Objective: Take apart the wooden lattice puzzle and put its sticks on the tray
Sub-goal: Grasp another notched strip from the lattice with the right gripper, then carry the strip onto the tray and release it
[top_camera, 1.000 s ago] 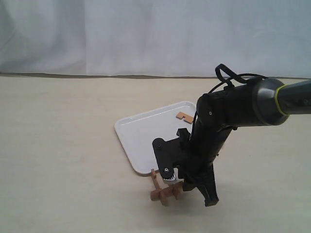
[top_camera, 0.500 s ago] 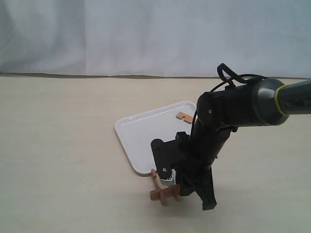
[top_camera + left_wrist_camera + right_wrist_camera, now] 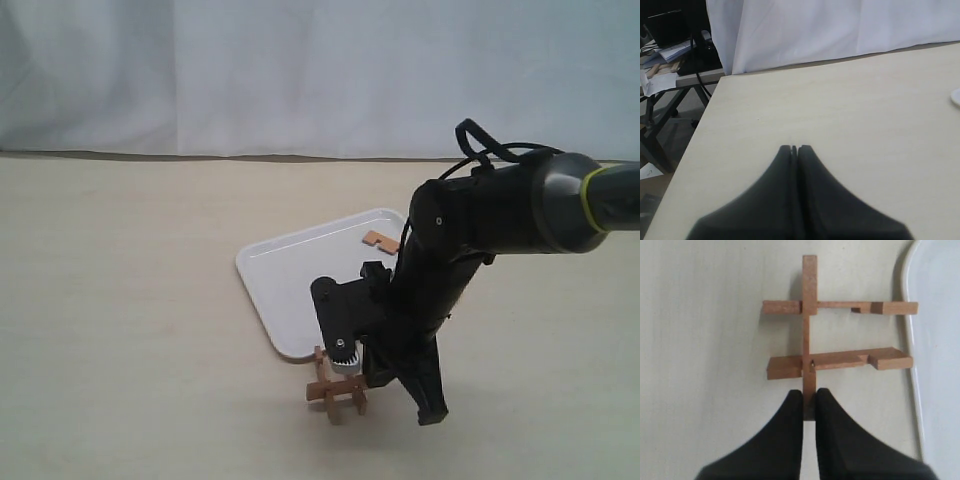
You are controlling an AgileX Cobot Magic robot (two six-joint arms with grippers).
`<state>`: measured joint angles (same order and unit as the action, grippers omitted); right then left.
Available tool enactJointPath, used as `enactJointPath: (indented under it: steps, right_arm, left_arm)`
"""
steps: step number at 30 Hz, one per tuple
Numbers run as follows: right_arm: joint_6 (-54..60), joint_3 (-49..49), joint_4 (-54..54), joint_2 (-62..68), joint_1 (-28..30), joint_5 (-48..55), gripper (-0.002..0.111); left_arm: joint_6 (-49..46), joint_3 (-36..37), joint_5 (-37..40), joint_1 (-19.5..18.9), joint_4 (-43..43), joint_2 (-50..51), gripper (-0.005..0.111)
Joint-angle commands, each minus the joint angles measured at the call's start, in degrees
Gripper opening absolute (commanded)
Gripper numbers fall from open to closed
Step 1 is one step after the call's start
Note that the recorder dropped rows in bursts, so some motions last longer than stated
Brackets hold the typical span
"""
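Note:
The wooden lattice puzzle [image 3: 333, 393] lies on the table just off the near corner of the white tray [image 3: 300, 270]. In the right wrist view it [image 3: 840, 360] shows three sticks: one long stick [image 3: 809, 285] crossed by two notched ones. My right gripper [image 3: 809, 392] is shut on the near end of that long stick, and in the exterior view it [image 3: 350, 374] points down at the puzzle. One loose stick [image 3: 380, 240] lies at the tray's far right corner. My left gripper [image 3: 794, 148] is shut and empty over bare table.
The tray's rim [image 3: 912, 340] runs close beside the puzzle's stick ends. The table edge [image 3: 700, 135], with clutter beyond it, shows in the left wrist view. A white curtain [image 3: 300, 70] hangs behind the table.
The right gripper has shifted slightly and closed on the puzzle. The puzzle has turned and moved a little to the left, nearer the tray corner.

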<state>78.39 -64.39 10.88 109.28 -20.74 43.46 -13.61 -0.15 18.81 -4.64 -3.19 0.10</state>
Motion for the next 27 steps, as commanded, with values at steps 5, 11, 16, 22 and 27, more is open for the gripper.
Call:
enactJointPath:
  steps: [5, 11, 16, 22, 27]
  right_arm:
    - [0.46, 0.11, 0.35, -2.52, -0.05, -0.09, 0.004]
    - [0.06, 0.02, 0.35, -5.55, -0.05, -2.16, 0.004]
    - [-0.74, 0.02, 0.35, -7.15, 0.09, -6.81, 0.004]
    - [-8.8, -0.12, 0.09, -6.98, 0.43, -20.64, 0.004]
    - [-14.97, -0.12, 0.09, -5.02, 2.79, -29.91, 0.004]
  left_arm:
    - [0.36, 0.15, -0.32, 0.42, 0.13, -0.1, 0.0]
    - [0.36, 0.15, -0.32, 0.42, 0.13, -0.1, 0.0]
    - [0.36, 0.15, -0.32, 0.42, 0.13, -0.1, 0.0]
    - [0.36, 0.15, -0.32, 0.42, 0.13, -0.1, 0.0]
    - [0.36, 0.15, -0.32, 0.42, 0.13, -0.1, 0.0]
